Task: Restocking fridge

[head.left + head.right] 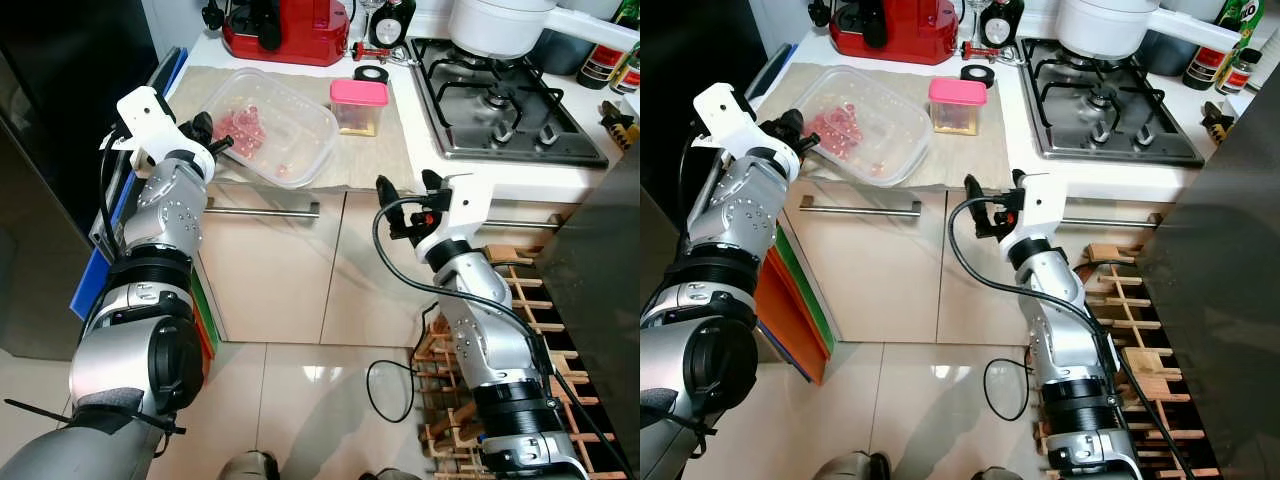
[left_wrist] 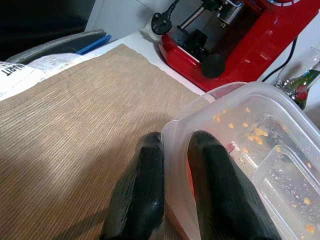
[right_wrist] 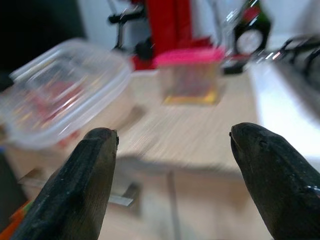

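In the left eye view we see our left gripper (image 1: pixel 212 135) in the upper left of the frame, its fingers pinched on the near left rim of the clear plastic container (image 1: pixel 285 125), which holds pink pieces and sits tilted on the beige mat (image 1: pixel 375 155). Upper centre stands the pink-lidded box (image 1: pixel 359 106). Our right gripper (image 1: pixel 408 188) hangs at centre, in front of the counter edge, well apart from both.

The left wrist view shows our two black fingers (image 2: pixel 142 192) closed on the container's rim (image 2: pixel 176 165), one outside and one inside the wall, a red machine (image 2: pixel 250 40) behind.

In the right wrist view our fingers (image 3: pixel 92 175) stand wide apart, holding nothing; the pink-lidded box (image 3: pixel 190 75) sits beyond them.
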Controlling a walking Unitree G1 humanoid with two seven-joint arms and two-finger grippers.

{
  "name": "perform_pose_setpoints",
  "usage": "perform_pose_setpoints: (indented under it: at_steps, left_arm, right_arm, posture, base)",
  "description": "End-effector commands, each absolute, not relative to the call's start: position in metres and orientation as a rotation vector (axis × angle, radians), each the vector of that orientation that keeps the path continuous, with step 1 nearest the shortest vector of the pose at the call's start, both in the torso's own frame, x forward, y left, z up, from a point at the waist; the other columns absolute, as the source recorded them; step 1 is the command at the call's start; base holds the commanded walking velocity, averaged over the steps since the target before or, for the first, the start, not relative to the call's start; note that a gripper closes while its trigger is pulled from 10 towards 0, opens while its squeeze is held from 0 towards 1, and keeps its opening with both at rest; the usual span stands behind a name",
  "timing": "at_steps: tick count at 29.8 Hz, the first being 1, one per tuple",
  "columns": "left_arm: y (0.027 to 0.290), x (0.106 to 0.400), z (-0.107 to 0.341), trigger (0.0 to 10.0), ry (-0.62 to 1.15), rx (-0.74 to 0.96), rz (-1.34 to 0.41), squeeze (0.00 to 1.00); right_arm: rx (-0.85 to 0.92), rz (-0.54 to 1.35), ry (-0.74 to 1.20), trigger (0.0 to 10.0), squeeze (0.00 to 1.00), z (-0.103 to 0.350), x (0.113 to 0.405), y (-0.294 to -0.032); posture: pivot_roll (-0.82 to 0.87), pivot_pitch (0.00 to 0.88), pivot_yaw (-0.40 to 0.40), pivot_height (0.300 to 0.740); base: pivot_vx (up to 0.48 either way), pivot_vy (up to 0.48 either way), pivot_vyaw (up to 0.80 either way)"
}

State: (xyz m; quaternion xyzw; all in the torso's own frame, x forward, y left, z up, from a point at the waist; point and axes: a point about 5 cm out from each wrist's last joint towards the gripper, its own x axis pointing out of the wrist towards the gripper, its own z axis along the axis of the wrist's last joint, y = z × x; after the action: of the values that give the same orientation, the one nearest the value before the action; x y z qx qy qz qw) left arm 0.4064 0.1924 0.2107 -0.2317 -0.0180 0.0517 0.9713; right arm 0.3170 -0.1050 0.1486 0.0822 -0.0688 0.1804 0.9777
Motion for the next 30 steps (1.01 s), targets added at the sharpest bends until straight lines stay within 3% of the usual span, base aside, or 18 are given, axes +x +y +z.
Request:
perform_pose_setpoints:
  at_steps: [1,13,20,24,26,30]
  left_arm:
    - [0.195,0.404,0.195,10.0,0.031,-0.4,0.159,0.0]
    - [0.195,0.405,0.195,10.0,0.033,-0.384,0.161,0.0]
    - [0.193,0.407,0.193,10.0,0.064,-0.525,0.171,0.0]
    - [0.185,0.409,0.189,10.0,0.148,-0.629,0.187,0.0]
    - [0.18,0.41,0.186,10.0,0.234,-0.631,0.261,0.0]
    - [0.181,0.41,0.186,10.0,0.253,-0.606,0.311,0.0]
  right_arm:
    - [0.162,0.377,-0.133,10.0,0.0,0.147,0.314,-0.103]
    - [0.131,0.37,-0.132,10.0,0.0,0.142,0.312,-0.105]
    - [0.134,0.367,-0.119,10.0,0.0,0.139,0.31,-0.104]
    - [0.229,0.387,-0.069,10.0,0.0,0.135,0.311,-0.094]
    - [0.375,0.448,-0.016,10.0,0.0,0.136,0.312,-0.077]
    - [0.435,0.489,0.001,10.0,0.0,0.14,0.313,-0.069]
  posture:
    - [-0.03,0.058,-0.018,0.74]
    - [-0.03,0.066,-0.016,0.74]
    - [-0.03,0.064,-0.014,0.74]
    - [-0.04,0.053,-0.011,0.74]
    - [-0.03,0.041,-0.009,0.74]
    - [-0.03,0.034,-0.01,0.74]
  base:
    - [0.0,0.0,0.0]
    - [0.0,0.0,0.0]
    - [0.0,0.0,0.0]
    - [0.0,0.0,0.0]
    - [0.0,0.0,0.0]
    - [0.0,0.0,0.0]
